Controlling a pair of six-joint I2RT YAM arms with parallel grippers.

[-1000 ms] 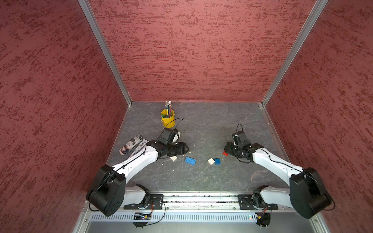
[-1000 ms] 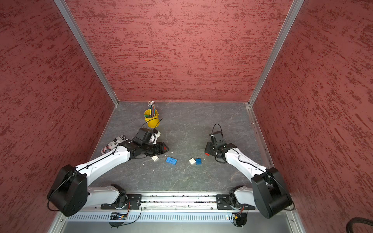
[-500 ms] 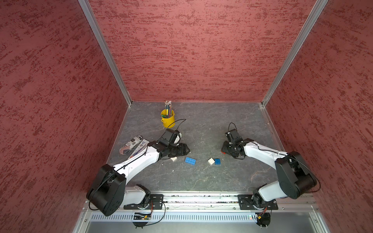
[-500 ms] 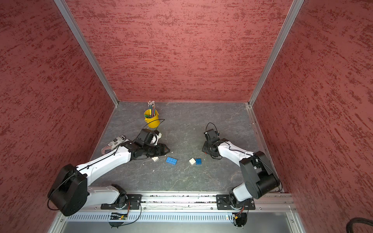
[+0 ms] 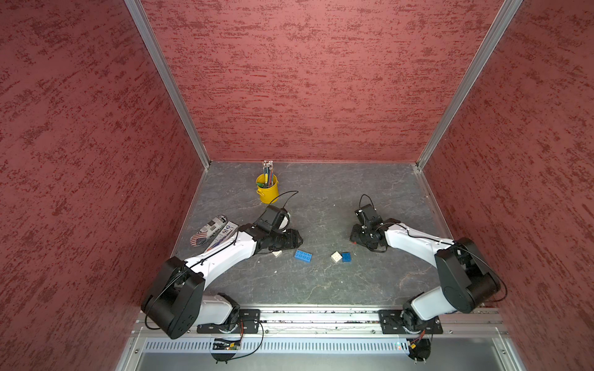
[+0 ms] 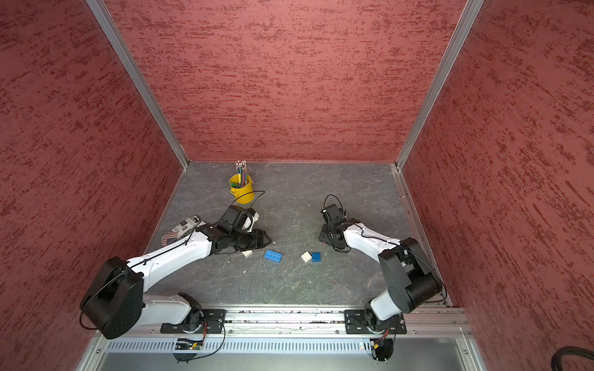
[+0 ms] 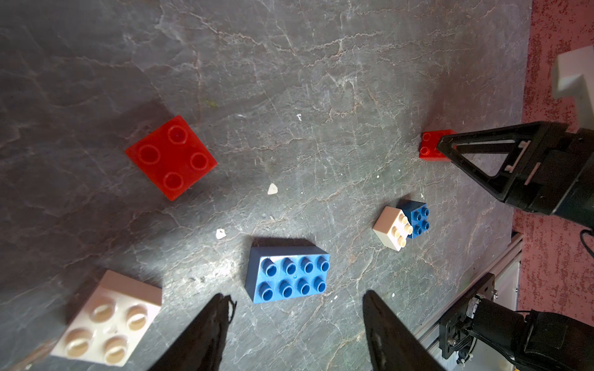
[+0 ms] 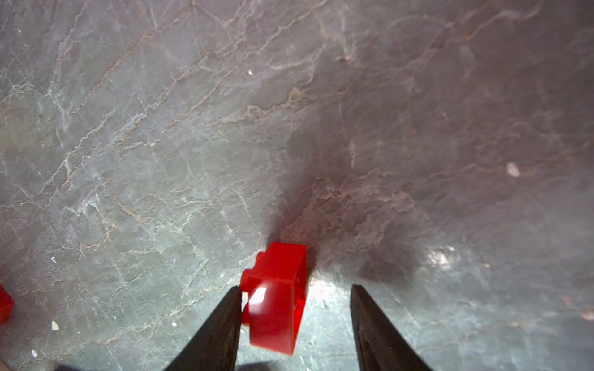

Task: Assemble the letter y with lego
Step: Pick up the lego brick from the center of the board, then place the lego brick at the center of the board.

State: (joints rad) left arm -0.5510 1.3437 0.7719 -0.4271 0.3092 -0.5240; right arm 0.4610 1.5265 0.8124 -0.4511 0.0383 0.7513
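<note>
Looking steeply down from high at the front in both top views, facing the back wall (image 5: 305, 80), framing the whole table (image 5: 321, 199). Hovering close over it at each wrist; sharing one red brick (image 8: 276, 298) between wrist views.

In both top views the left arm (image 5: 225, 253) covers part of a white brick (image 5: 277, 253). In the left wrist view a finger (image 7: 488, 137) of the right gripper (image 8: 295, 287) hides part of the far red brick (image 7: 430, 146). In the right wrist view that brick is sharp, and a second red brick (image 8: 4, 303) is cut off at the edge.
</note>
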